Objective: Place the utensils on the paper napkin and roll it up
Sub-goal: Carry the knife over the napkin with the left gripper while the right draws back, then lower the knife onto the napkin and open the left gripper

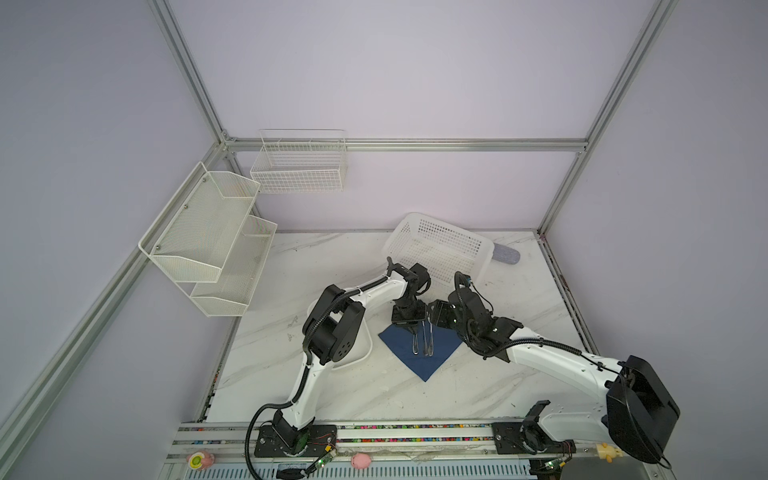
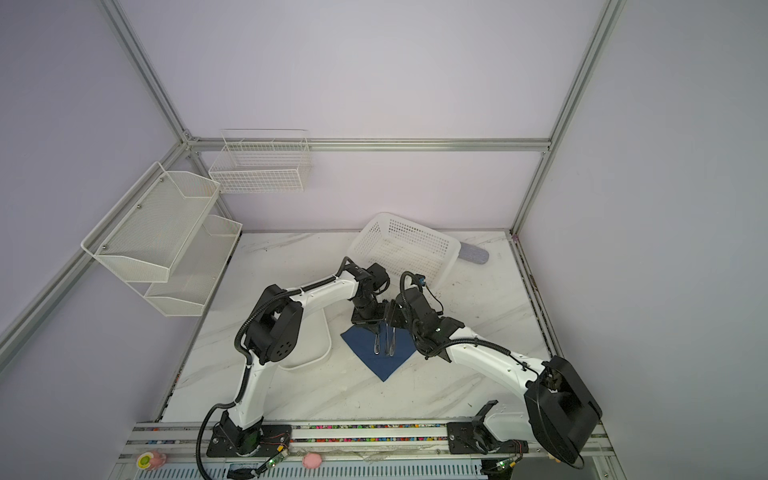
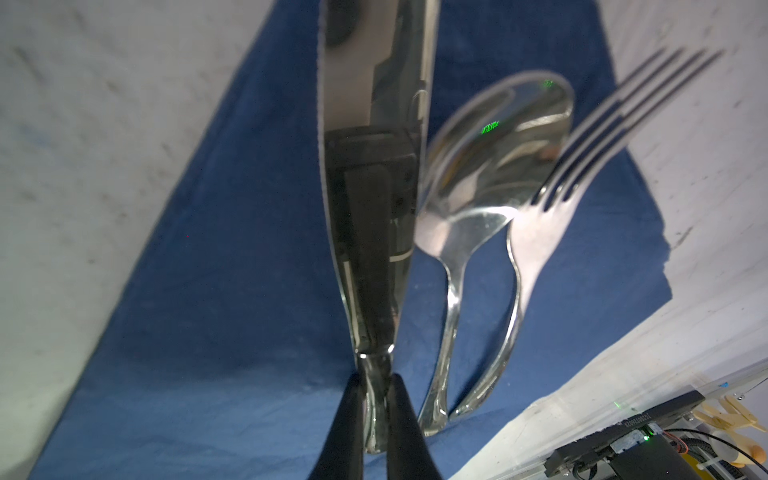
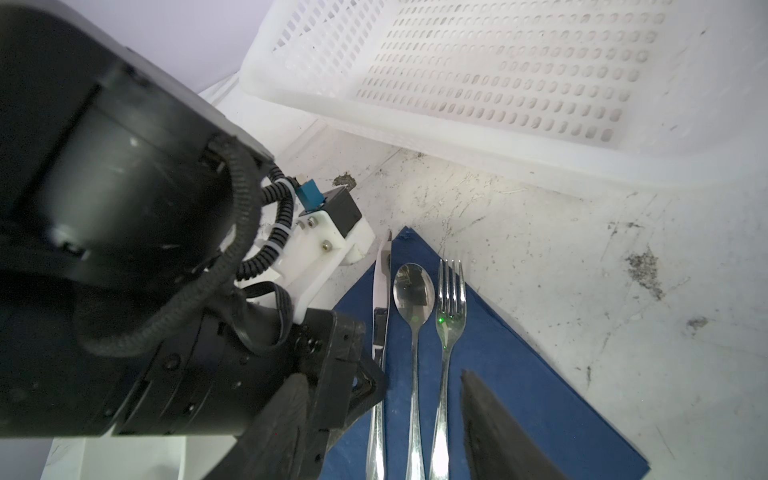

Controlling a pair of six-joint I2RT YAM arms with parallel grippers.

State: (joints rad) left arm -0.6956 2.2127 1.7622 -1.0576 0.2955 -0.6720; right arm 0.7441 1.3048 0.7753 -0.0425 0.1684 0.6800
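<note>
2 utensils [image 4: 413, 291] on napkin [image 4: 561, 395]; L and R wrist show jaws pinching knife [image 3: 370, 187]

White marble-veined tabletop [image 1: 374, 395], scuffed. On it: navy-blue square paper napkin [image 1: 424, 366], white perforated plastic basket [image 1: 440, 245], white dish [image 1: 365, 345], grey-blue oblong case [image 1: 507, 254].

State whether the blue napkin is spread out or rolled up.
Spread flat. The paper napkin lies open as a diamond-shaped sheet, with the spoon and fork lying on it.
</note>
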